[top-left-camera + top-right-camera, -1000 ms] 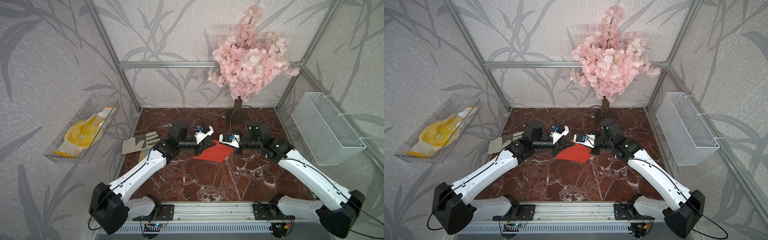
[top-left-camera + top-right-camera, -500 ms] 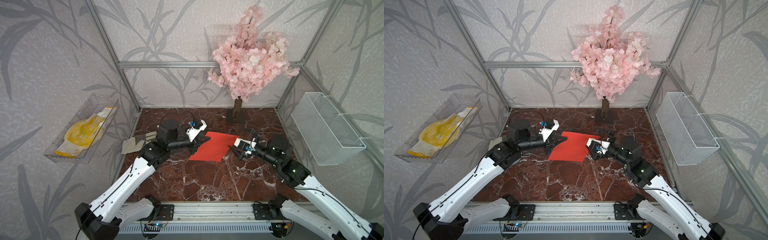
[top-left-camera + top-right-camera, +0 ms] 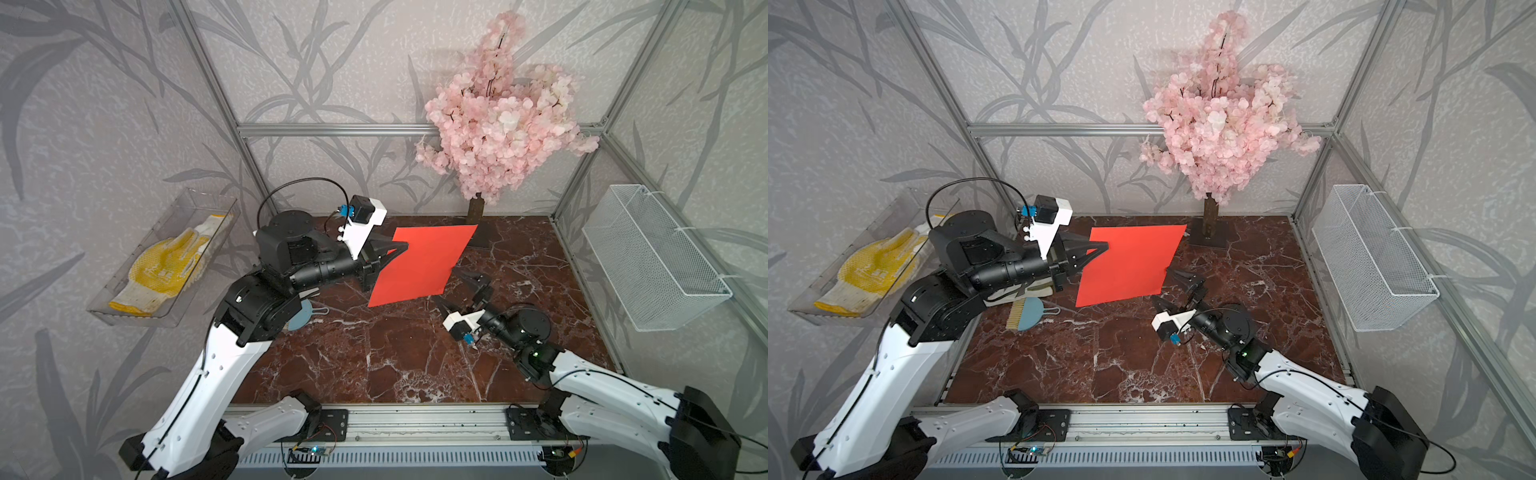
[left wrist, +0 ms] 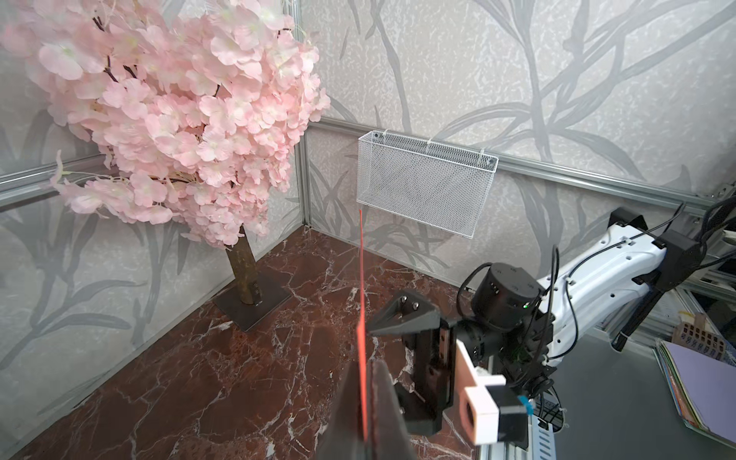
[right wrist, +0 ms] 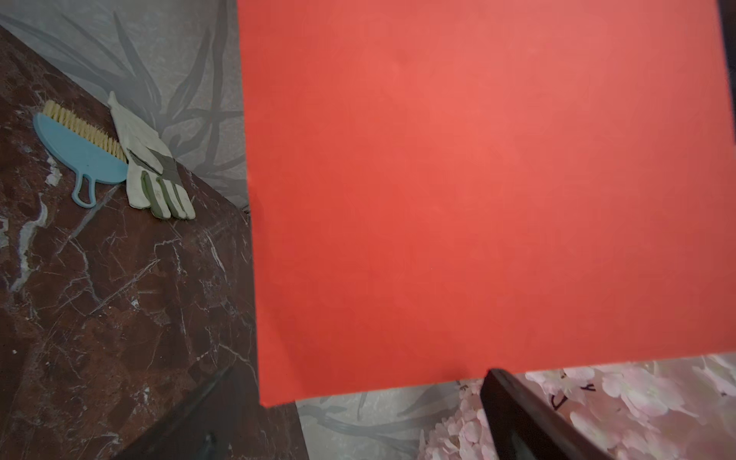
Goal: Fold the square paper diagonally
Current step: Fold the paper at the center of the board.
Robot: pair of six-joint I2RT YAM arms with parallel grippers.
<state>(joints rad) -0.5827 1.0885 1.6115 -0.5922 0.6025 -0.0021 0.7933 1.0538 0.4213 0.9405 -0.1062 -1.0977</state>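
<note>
While the yellow glove (image 3: 166, 266) sits out of the way in the wall tray (image 3: 137, 319) and a blue brush (image 3: 1027, 313) lies on the surface (image 3: 374, 353), the left gripper (image 3: 402, 250) has its fingers clamped tight on one side edge of the square paper (image 3: 422, 266). It holds the sheet unfolded, raised clear of the marble and tilted, presumably so the right arm can reach a free corner. Right gripper (image 3: 449, 286) sits low by the sheet's lower corner, fingers spread wide, gripping nothing. Fold not started. Pink tree (image 3: 494, 112) stands behind.
</note>
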